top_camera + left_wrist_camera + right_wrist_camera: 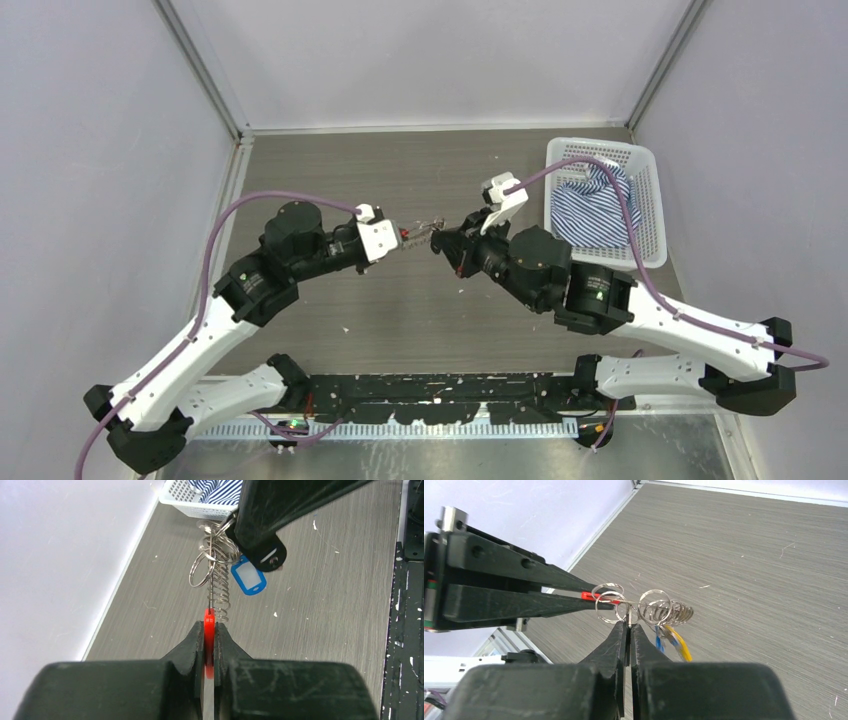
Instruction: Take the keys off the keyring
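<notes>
The top view looks down from high and behind, well back, taking in the whole desk (400, 170), the white basket (598, 143) at far right, and the left arm (200, 340) and right arm (650, 310), their bases at its lower edge, meeting over the middle. The left wrist camera sits close behind the left pincer (210, 624) and looks out along it toward the basket's corner, while the right wrist camera looks along the right pincer (629, 625) the opposite way, toward the left wall (524, 510). All three share the small spot where both pincers meet at the keyring (425, 228).
</notes>
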Controlling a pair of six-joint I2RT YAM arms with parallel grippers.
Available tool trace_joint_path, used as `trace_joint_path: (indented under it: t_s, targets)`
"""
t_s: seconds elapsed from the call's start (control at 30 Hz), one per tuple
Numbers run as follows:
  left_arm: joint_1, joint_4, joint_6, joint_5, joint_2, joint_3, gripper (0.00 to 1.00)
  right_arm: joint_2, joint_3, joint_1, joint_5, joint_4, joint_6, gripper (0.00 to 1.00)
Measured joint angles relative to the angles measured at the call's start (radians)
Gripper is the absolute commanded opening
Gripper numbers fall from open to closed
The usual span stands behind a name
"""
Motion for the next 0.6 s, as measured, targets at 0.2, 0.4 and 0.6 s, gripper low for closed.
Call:
trace_joint_path:
  t_s: [0.2,0.4,0.6]
  targets:
    - [0.0,0.048,-0.026,-0.001,-0.018,-0.047,0.0,0.013,0.082,0.0,-0.002,-0.105,-0.005,0.01]
    - [0.0,0.127,-0.066,0.005,-0.039,-0.101,0.01,0.075,0.228,0.0,-0.026,-0.28,-0.05,0.01]
    - [-0.002,0.261,-0.131,0.05,-0.085,-0.205,0.08,0.143,0.395,0.0,-0.092,-0.486,-0.105,0.01]
